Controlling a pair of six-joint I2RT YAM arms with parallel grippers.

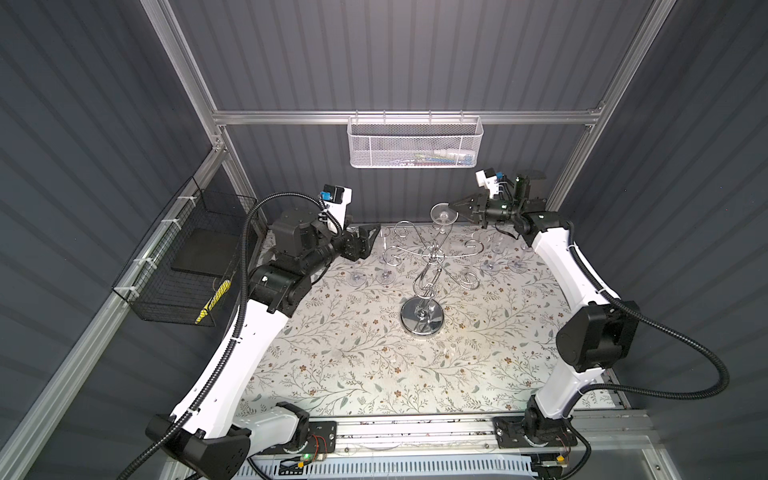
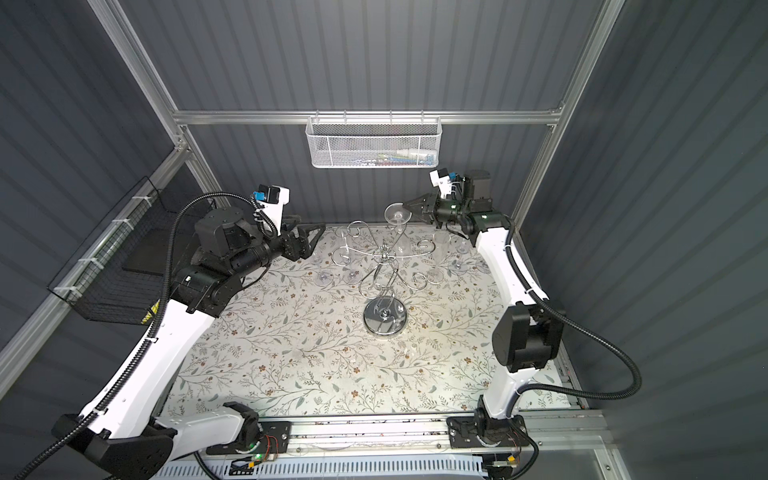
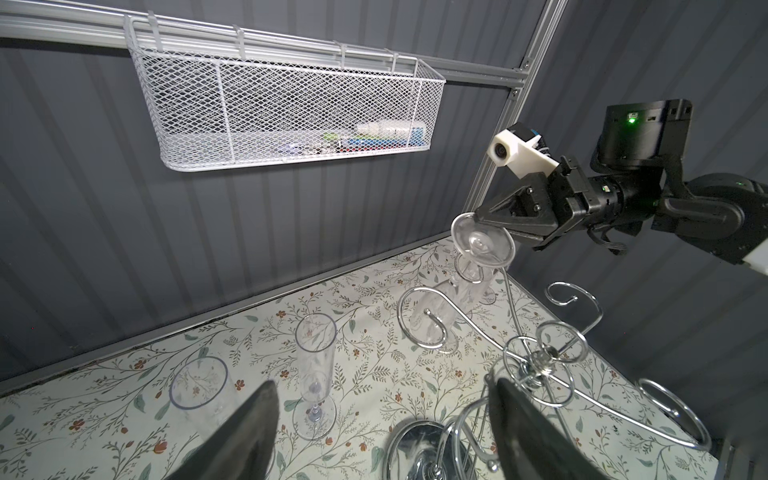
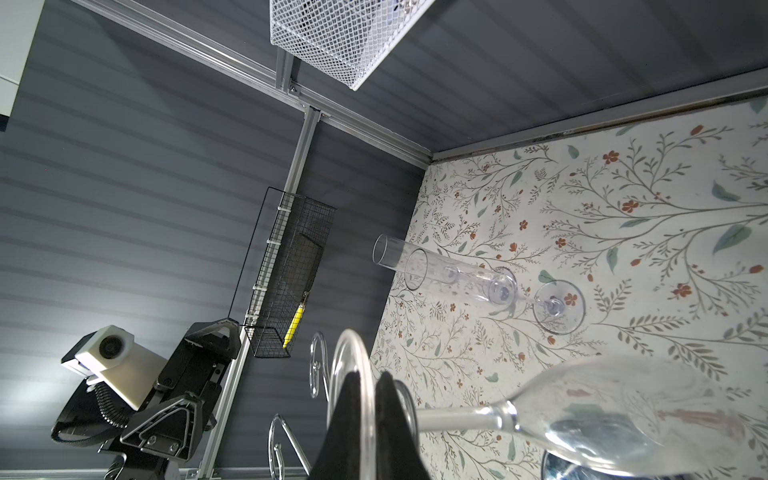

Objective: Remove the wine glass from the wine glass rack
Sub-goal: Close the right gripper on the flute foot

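Lifting clear seems the step in hand. On the floral desk (image 1: 374,365) the chrome rack (image 1: 432,257) stands mid-frame in both top views. The left tool (image 1: 371,232), jaws apart and empty, hovers left of it. The right tool (image 1: 457,206), at upper centre, is clamped on the foot of the glass (image 3: 482,245), which hangs bowl-down by the rack's far arms. Whether its stem has cleared the wire cannot be told; next likely comes a slow pull outward. The glass is clear, thin-stemmed, probably slippery.
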